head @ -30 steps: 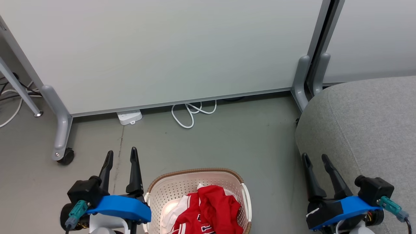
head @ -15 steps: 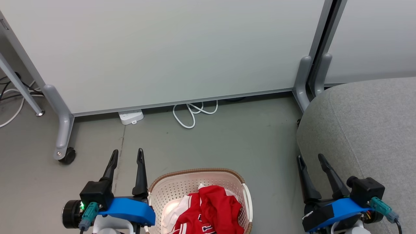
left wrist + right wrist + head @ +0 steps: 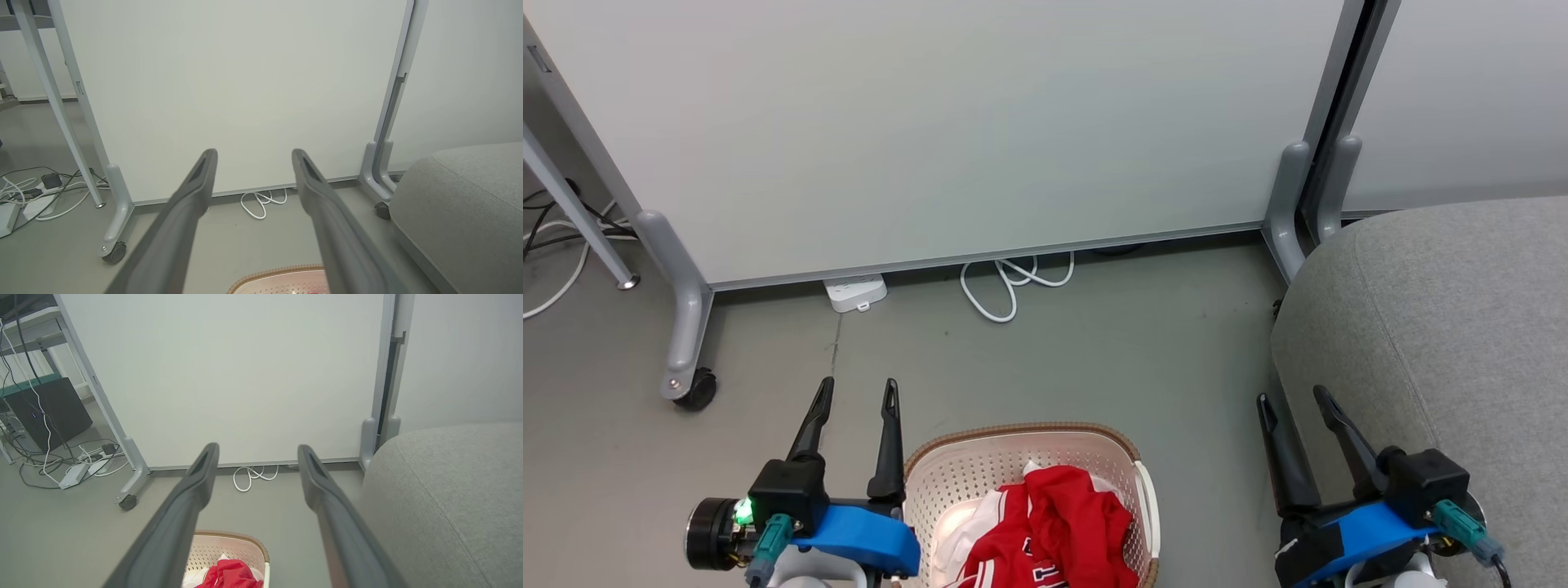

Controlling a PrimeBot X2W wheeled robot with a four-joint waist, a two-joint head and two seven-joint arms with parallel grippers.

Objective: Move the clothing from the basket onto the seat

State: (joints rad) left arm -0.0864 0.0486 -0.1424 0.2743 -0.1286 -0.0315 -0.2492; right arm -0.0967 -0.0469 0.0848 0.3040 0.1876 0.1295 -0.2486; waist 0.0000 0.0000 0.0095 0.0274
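Grey floor [image 3: 1094, 351] under a white partition [image 3: 972, 122]; cable [image 3: 1013, 278] beyond the basket [image 3: 980, 474]; left fingers [image 3: 888, 445] and right fingers [image 3: 1344, 437] spread, empty.

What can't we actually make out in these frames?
- Head view: basket near half cut by the bottom edge.
- Head view: clothing lettering cut off there; garment count unclear, bunched together.
- Left wrist view: basket interior mostly below the bottom edge.
- Head view: seat runs past the right edge.

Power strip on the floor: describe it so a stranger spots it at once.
Start at the big pale partition panel behind the basket. At its bottom edge, on the grey floor, lies the power strip, left of a white cable. It is a flat white block; the cable is a looped cord.
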